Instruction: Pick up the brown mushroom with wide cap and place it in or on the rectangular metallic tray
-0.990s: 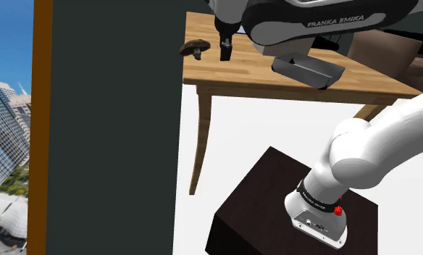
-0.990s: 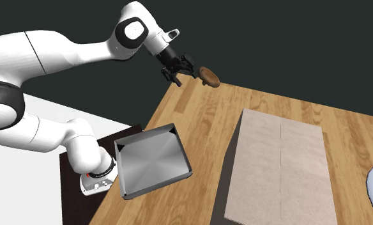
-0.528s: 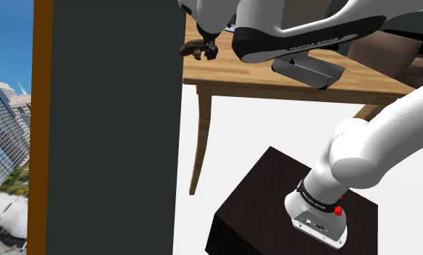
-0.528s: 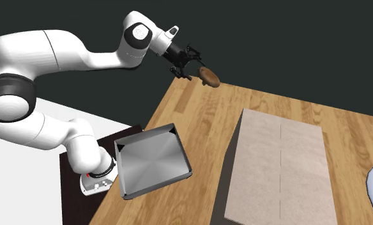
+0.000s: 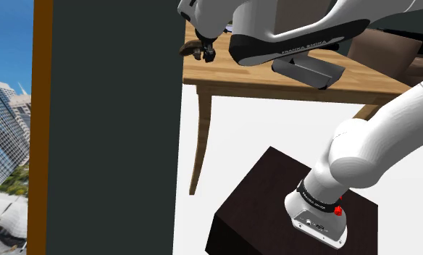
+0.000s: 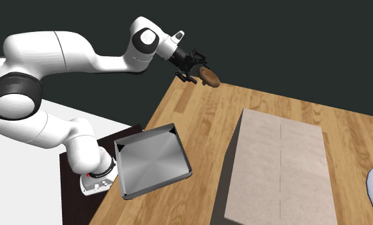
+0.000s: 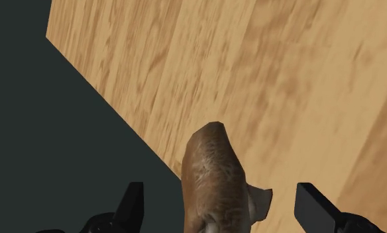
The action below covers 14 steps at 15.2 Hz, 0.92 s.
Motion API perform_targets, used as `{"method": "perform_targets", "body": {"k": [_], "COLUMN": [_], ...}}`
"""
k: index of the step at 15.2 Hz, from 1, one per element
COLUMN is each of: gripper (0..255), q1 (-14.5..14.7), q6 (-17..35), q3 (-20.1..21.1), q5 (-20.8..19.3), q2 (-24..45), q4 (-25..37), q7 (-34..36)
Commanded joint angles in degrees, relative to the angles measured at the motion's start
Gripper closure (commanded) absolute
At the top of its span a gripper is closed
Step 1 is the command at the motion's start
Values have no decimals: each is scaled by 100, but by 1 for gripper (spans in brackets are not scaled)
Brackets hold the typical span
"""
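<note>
Over the last second the arm has brought the pincer (image 6: 197, 66) a little closer to the mushroom (image 6: 210, 77), which has not shifted, nor has the tray. The pincer now lies tilted low over the wooden surface (image 6: 207, 137), well apart from the tray. In the wrist view its two black fingers (image 7: 132, 205) stand wide, one on each side of the mushroom (image 7: 214, 173), and neither touches it.

The mushroom is brown with a wide cap and a paler stem end. It lies on its side, well apart from the tray, at the corner of the surface where the wood meets the dark wall. In the shoulder view the mushroom (image 5: 188, 49) shows just beyond the pincer (image 5: 207, 51) as seen from the tray (image 5: 308, 72).

The tray is grey, metallic and rectangular. It rests at the edge of the surface above the dark stand (image 6: 72, 195), one corner jutting past that edge. A tall tan box (image 6: 278, 169) lies on the surface near the tray, on the side away from the stand.
</note>
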Motion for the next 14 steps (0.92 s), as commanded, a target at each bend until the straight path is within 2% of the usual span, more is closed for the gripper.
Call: {"method": "perform_targets", "body": {"k": [1,5,6,14], "gripper": [0,0,255,255], "q1": [-3,-3,-3,-7], "q6": [8,7,7,10], "q3": [-4,-4,-4,-8], "q5": [-5,-4,-4,-7], "q2": [4,4,4,16], "q4": [1,1,1,16], "q7": [0,0,0,-6]}}
